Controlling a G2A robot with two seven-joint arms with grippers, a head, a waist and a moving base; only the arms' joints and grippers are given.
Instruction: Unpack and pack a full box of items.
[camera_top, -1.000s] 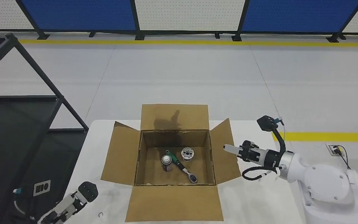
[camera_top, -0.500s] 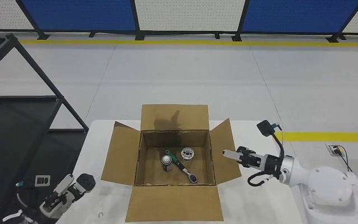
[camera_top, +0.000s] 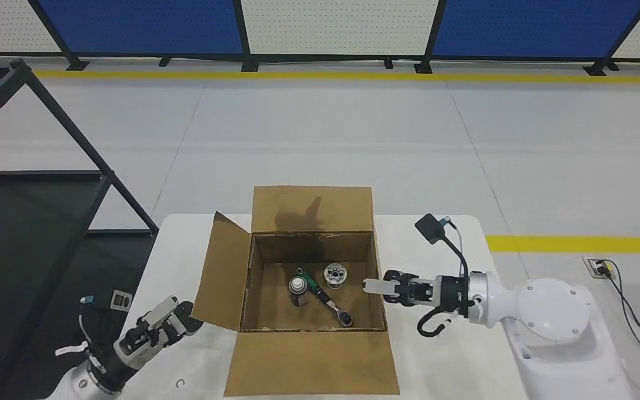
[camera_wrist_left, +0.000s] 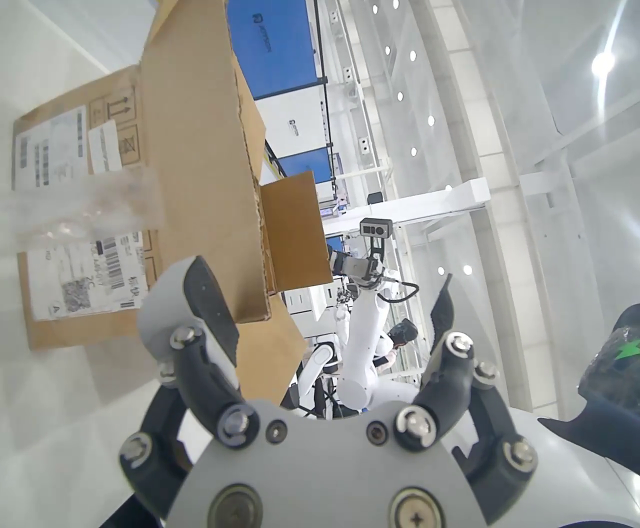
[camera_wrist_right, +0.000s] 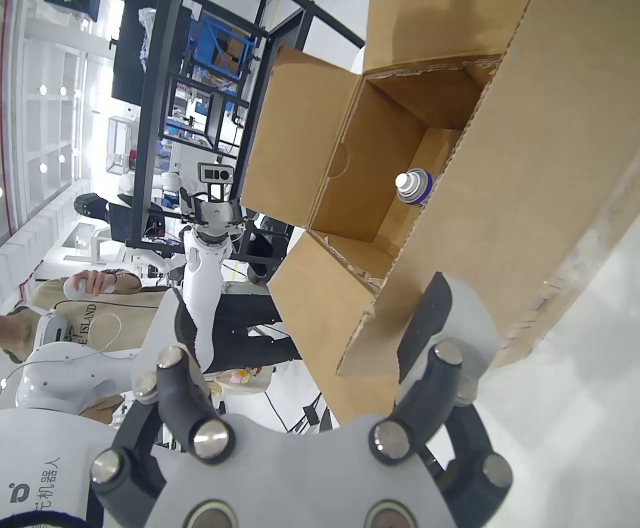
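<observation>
White tabletop (camera_top: 420, 365), open brown cardboard box (camera_top: 310, 208). Inside: small metal spray can (camera_top: 298, 290) upright, green-handled steel ratchet (camera_top: 328, 300) beside it. Both claws spread, empty: left gripper (camera_top: 188, 314), right gripper (camera_top: 368, 286) at side flaps. Can looks light, slick, so pinch mid-body imo.

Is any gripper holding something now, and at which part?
Nothing is held: left gripper and right gripper are open, each at a flap of the cardboard box.

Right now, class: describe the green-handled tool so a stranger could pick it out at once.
On the white table stands an open cardboard box. The tool lies slantwise on its floor, beside an upright spray can and a round metal piece. It alone is long, with a green handle and a silver head.
</observation>
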